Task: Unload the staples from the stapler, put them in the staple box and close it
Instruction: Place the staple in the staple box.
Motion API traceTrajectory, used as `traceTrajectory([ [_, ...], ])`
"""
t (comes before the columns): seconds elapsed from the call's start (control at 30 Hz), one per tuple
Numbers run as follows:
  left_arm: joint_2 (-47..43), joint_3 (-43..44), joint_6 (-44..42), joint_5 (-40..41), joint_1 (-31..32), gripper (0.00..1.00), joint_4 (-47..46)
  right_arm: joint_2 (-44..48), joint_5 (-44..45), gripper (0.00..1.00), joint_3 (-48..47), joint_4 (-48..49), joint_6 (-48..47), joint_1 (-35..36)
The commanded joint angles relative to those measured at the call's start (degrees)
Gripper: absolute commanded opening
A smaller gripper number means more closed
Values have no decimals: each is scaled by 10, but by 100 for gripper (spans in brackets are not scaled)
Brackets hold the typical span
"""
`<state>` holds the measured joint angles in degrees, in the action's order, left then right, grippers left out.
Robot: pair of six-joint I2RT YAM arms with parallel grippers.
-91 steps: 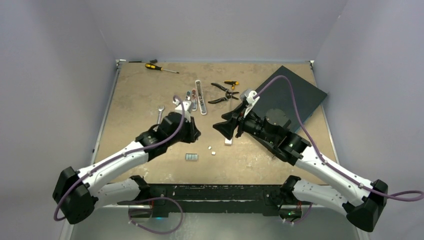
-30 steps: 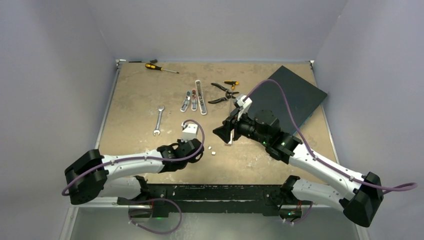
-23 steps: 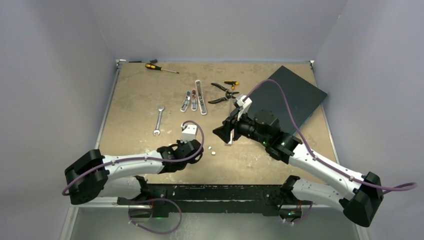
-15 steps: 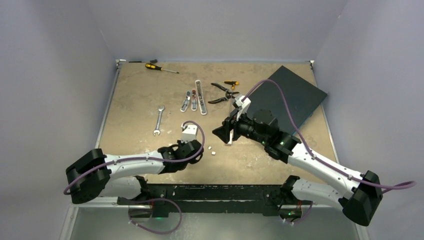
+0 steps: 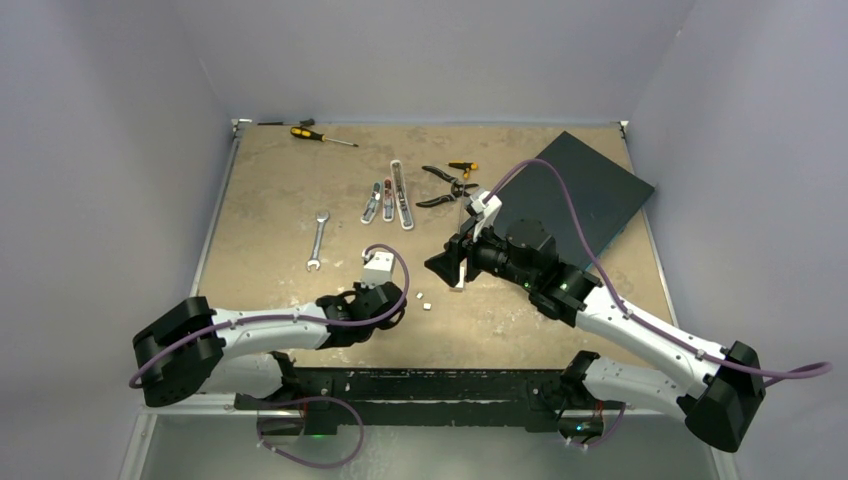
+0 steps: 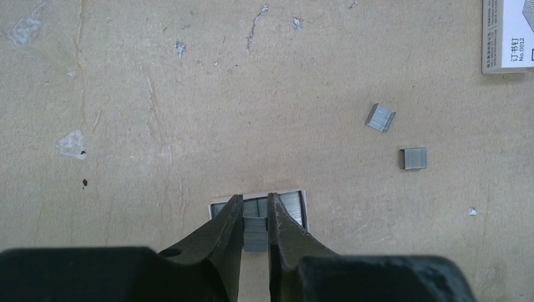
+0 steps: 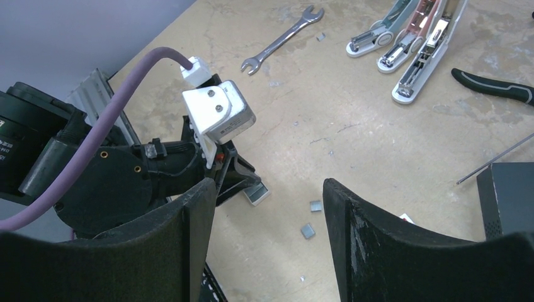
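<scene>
My left gripper (image 6: 255,202) is shut on a short silvery strip of staples (image 6: 255,234). It holds the strip just over a small white tray (image 6: 293,206) that has more staples in it. Two loose staple pieces (image 6: 380,117) (image 6: 414,158) lie on the table to the right. In the top view the left gripper (image 5: 383,312) is low near the front edge. My right gripper (image 7: 264,184) hangs open and empty above the table, facing the left wrist. Three staplers (image 5: 402,193) lie side by side further back.
A white staple box (image 6: 507,34) lies beyond the loose pieces. A wrench (image 5: 316,241) is at the left, a screwdriver (image 5: 322,135) at the far edge, pliers (image 5: 445,186) beside the staplers. A dark slab (image 5: 585,190) sits at the back right.
Since three seconds ago my left arm has moved from beside the staplers down to the tray near the front edge. Over the last second nothing has visibly moved.
</scene>
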<state>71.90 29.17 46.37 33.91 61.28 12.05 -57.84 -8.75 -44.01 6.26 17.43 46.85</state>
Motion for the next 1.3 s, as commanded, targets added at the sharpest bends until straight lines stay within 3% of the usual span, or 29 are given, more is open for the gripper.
traceTrajectory([
  [0.0, -3, -5, 5, 12, 3, 0, -15, 3, -12, 66, -18, 8, -7, -1],
  [0.8, -2, -1, -1, -1, 4, 0, -16, 1, -15, 66, -15, 9, -6, 0],
  [1.27, -1, 4, 0, -4, 4, 16, -4, 1, -17, 66, -15, 11, -5, 0],
])
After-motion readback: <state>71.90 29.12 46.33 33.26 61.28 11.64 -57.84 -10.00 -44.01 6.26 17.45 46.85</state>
